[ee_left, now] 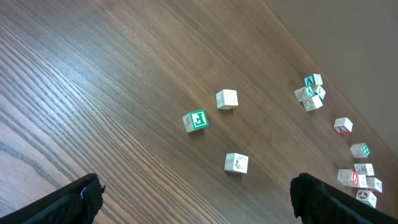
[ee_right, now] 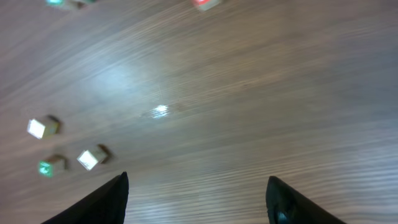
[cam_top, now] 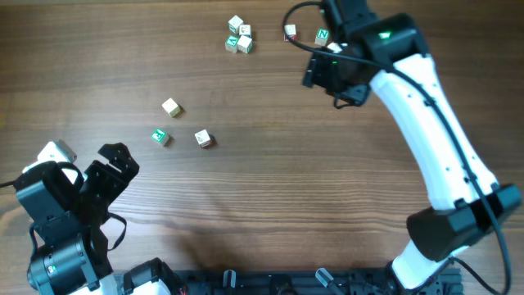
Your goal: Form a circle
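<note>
The circle (cam_top: 239,35) is a tight clump of small pale wooden letter cubes at the far middle of the table, one with green print; it also shows in the left wrist view (ee_left: 310,93). My right gripper (cam_top: 324,77) hovers to the right of the clump, open, with only bare wood between its fingers (ee_right: 106,199). My left gripper (cam_top: 115,168) is at the near left, wide open and empty (ee_left: 199,208). Three loose cubes lie apart ahead of it: a plain one (cam_top: 169,106), a green-printed one (cam_top: 160,137) and a pale one (cam_top: 203,138).
A red-printed cube (cam_top: 290,32) and a green N cube (cam_top: 322,36) lie just right of the clump, beside the right arm. The left wrist view shows a few more cubes (ee_left: 359,177) bunched at the far right. The three loose cubes appear blurred at the right wrist view's left edge (ee_right: 42,127).
</note>
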Motion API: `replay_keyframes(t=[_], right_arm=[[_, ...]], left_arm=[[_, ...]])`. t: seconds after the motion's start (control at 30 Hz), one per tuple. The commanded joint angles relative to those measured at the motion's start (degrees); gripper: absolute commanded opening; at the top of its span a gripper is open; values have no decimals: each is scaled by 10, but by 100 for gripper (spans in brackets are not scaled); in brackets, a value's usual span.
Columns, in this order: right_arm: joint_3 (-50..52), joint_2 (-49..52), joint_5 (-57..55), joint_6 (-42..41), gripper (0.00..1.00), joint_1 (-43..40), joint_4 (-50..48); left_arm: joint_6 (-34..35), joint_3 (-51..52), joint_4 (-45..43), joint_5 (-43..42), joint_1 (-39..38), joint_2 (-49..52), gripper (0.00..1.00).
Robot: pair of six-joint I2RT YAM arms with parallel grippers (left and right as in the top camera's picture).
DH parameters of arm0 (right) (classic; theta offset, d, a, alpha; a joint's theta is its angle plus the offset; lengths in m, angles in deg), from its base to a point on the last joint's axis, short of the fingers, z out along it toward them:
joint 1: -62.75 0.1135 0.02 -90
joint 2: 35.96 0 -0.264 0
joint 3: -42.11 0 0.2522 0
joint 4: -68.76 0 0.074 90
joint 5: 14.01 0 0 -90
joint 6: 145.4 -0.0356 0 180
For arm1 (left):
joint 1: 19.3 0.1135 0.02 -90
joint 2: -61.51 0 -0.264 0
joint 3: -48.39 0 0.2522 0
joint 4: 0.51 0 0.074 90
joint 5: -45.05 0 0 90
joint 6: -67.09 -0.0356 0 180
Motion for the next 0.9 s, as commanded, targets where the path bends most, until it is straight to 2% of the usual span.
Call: replay_keyframes(t=[0.0,0.17,0.27,0.43,0.53,0.57,0.63,0.67,0.7,0.73,0.83,0.87], right_arm=[[-3,-50,-173,-137,75,-35,91],[2,-94,-283,-160,78,-77,98],[3,-97,-355,-178,85,-89,97],[31,-116,-374,-165,86,-114,98],[93,-193,-368,-163,86,-129,98],[207,-318,-385,-165,90,-129,43],[298,-400,-385,-167,94,-129,-44],[361,-448,-385,-163,100,-129,-107],[418,-485,-378,-146,100,-129,-170],[502,-528,-351,-90,100,-129,-272],[649,-558,-232,53,100,-129,-466],[687,-553,-200,78,100,-129,-520]], left_arm=[[-13,0,-2,-3,5,0,100],[-13,0,-1,-3,5,0,100],[-13,0,-2,-3,5,0,100],[-13,0,-1,-3,5,0,100],[-13,0,-2,-3,5,0,100],[-13,0,-2,-3,5,0,100],[-13,0,-2,-3,5,0,100],[-13,0,-1,-3,5,0,100],[-13,0,-1,-3,5,0,100],[-13,0,-1,-3,5,0,100],[-13,0,-1,-3,5,0,100],[-13,0,-2,-3,5,0,100]])
